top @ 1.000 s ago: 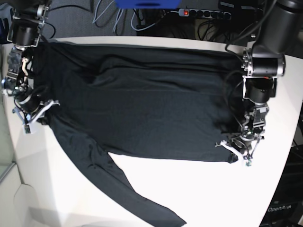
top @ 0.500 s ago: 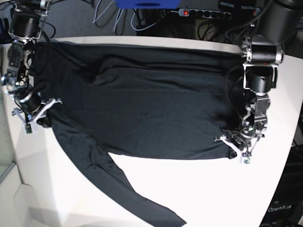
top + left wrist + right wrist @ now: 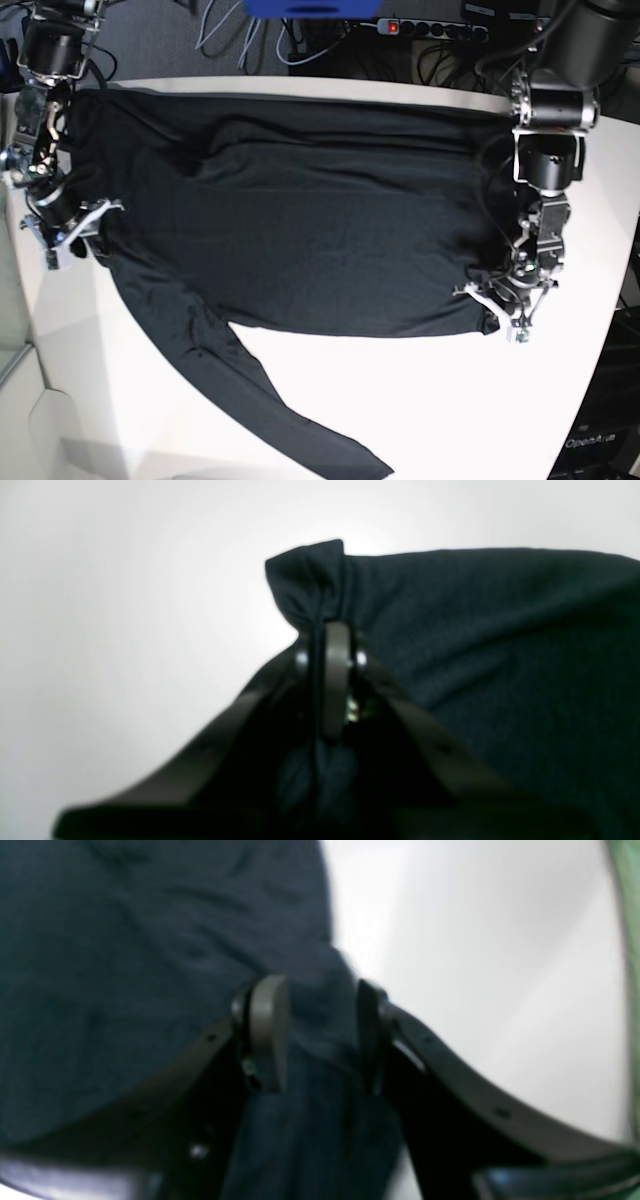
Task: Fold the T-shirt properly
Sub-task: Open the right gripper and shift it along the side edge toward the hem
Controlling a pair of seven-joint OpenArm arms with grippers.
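The plain black long-sleeved T-shirt of thin soft cloth lies spread flat on the smooth white surface. One long sleeve trails off from the shirt toward the near edge. The cloth looks light and floppy, so it will sag and wrinkle when lifted; it is best held by its corners and edges. The left hand is pinched tight on a small bunched corner of the shirt, at the hem side. The right hand sits at the shirt's other end with its two dark fingers parted; cloth lies between them, but they are not squeezing it. The cloth is dull and not shiny
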